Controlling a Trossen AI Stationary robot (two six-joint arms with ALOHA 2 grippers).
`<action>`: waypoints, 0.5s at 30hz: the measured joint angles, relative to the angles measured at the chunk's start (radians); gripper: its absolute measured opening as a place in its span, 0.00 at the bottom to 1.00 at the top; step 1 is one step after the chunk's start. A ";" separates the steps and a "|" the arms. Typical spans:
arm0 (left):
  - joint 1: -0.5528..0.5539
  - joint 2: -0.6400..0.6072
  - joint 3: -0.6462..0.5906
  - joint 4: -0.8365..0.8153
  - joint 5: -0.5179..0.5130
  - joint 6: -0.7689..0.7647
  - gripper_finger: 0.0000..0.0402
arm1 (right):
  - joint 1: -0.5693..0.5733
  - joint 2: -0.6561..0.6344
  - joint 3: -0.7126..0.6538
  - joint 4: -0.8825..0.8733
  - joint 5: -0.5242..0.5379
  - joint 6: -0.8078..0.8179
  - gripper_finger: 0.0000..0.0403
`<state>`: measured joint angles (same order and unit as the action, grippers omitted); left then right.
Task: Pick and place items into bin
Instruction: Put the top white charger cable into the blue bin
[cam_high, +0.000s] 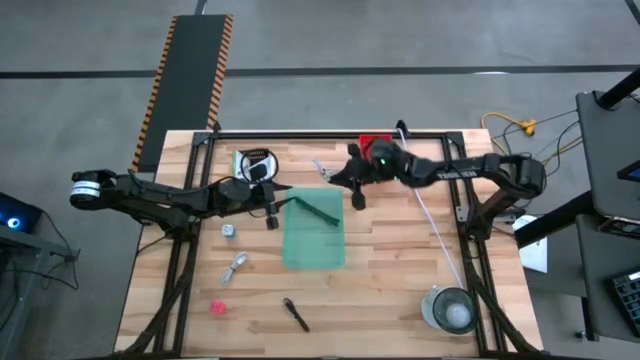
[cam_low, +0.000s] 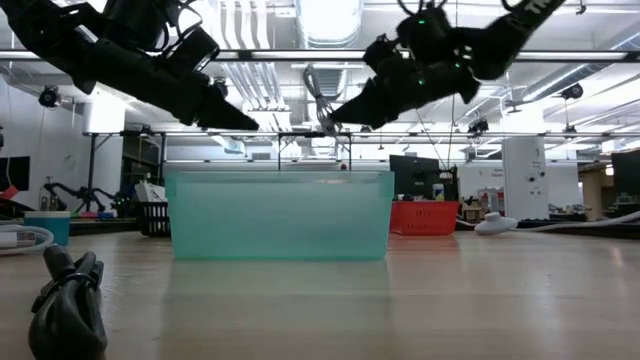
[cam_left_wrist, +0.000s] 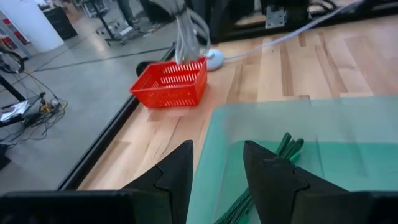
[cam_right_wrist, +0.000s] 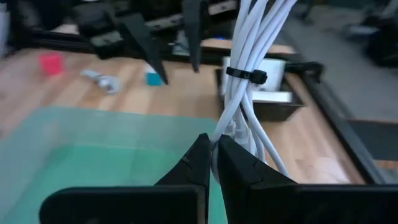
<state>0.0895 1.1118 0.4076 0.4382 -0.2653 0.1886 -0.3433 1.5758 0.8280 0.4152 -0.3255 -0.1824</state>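
My right gripper is shut on a white coiled cable bound by a black tie, held in the air above the far end of the translucent green bin. The left gripper is open and hovers at the bin's left wall, touching nothing. A bundled dark green cable lies inside the bin. On the table left of and in front of the bin lie small silvery pieces, a pink blob and a black bundled cable. A white packet lies in a black tray. My right gripper pinches the cable bundle's strands between its two fingers, below the black tie. The fingers come slanting down from the table's right side. The bundle is lifted clear and reaches past the fingertips, above the bin's rim.
A red basket sits at the far edge behind the right gripper. A long white cable runs along the right side to a round container at the near right corner. A small blue cube lies left of the bin.
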 joint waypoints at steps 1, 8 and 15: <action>0.000 0.000 0.000 0.011 0.000 0.000 0.31 | 0.015 -0.002 -0.027 0.047 0.047 0.004 0.02; 0.000 0.006 0.000 0.028 0.049 -0.024 0.31 | 0.093 -0.004 -0.139 0.243 0.172 0.002 0.02; 0.000 0.045 0.001 0.093 0.111 -0.024 0.31 | 0.106 0.008 -0.218 0.429 0.172 -0.024 0.02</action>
<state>0.0891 1.1573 0.4084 0.5309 -0.1539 0.1649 -0.2375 1.5837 0.6102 0.8446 -0.1536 -0.2068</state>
